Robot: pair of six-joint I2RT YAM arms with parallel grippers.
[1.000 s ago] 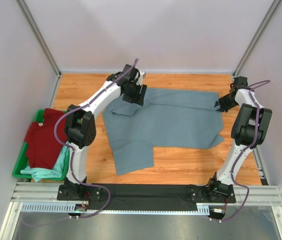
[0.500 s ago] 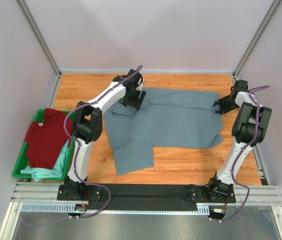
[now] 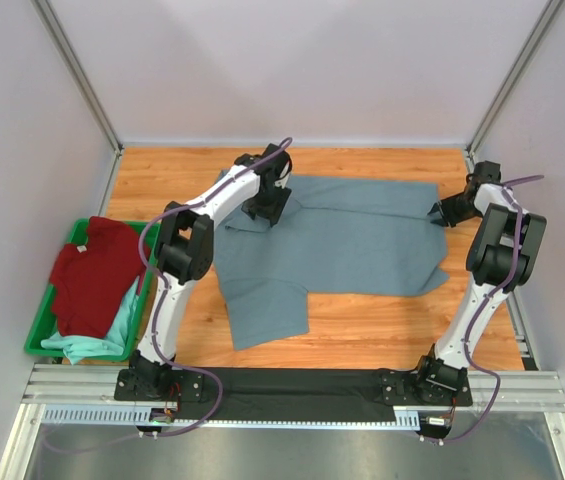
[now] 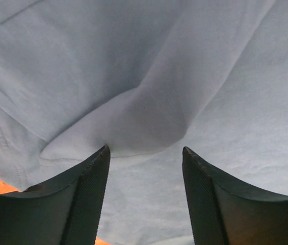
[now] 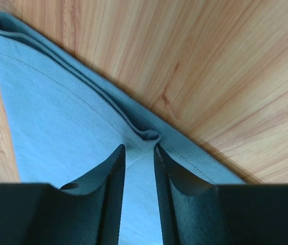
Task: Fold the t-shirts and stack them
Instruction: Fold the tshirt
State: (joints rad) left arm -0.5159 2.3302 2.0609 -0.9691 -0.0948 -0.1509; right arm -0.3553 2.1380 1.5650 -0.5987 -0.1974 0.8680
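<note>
left fingers [image 4: 90, 194]: wide apart, nothing pinched. A raised ridge of the grey-blue tee [image 3: 362, 245] sits just ahead of the tips, centred between them, with more of its cloth under both tips.

right fingers [image 5: 114, 189]: narrow gap. The same tee's doubled hem is puckered right at the tips, with bare table [image 3: 382, 325] just beyond them. Cannot tell whether the hem is actually clamped or only touched.

top view: the grey-blue tee lies spread on the table between the two sets of fingers, the left ones over its far-left part and the right ones at its far-right edge.

dark red tee [image 3: 92, 275] lies on the mint-green tee [image 3: 87, 345] in the green bin [image 3: 37, 335], well apart from the left fingers on their outer side.
</note>
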